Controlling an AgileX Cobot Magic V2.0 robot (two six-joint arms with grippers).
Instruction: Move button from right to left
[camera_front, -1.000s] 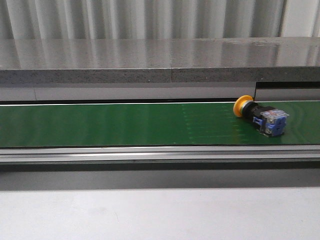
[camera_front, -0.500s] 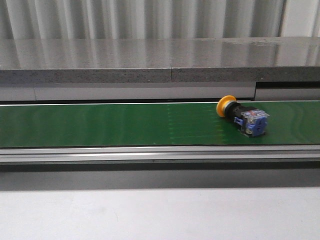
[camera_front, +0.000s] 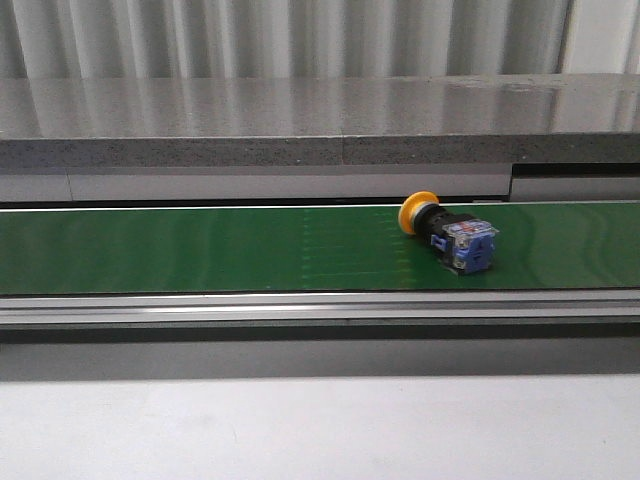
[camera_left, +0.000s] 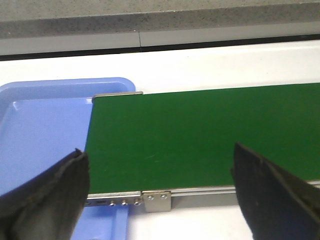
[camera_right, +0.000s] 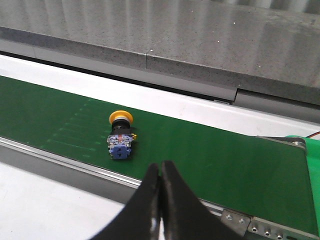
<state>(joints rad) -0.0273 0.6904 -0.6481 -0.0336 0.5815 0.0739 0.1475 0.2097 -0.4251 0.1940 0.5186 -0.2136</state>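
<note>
The button (camera_front: 447, 232) lies on its side on the green conveyor belt (camera_front: 200, 250), right of the belt's centre in the front view and nearer the far edge than the near one. Its yellow-orange mushroom cap (camera_front: 416, 212) points toward the far rail and slightly left, while the blue-and-clear contact block (camera_front: 470, 247) points toward the near side; the black body joins the two. In the right wrist view the same button (camera_right: 120, 135) rests on the belt with the cap away from the camera and the contact block facing it (nothing touches the part). The right gripper (camera_right: 160, 187) hangs over the near rail of the conveyor, apart from the button, with its two black fingers pressed together and holding nothing. The left gripper (camera_left: 160, 192) is over the other end of the belt, its fingers (camera_left: 50, 200) spread wide apart and empty. Beside and partly beneath that belt end sits a light blue tray (camera_left: 35, 125). A grey speckled ledge (camera_front: 320, 125) runs behind the conveyor, and an aluminium side rail (camera_front: 320, 310) borders the belt's near edge.
</note>
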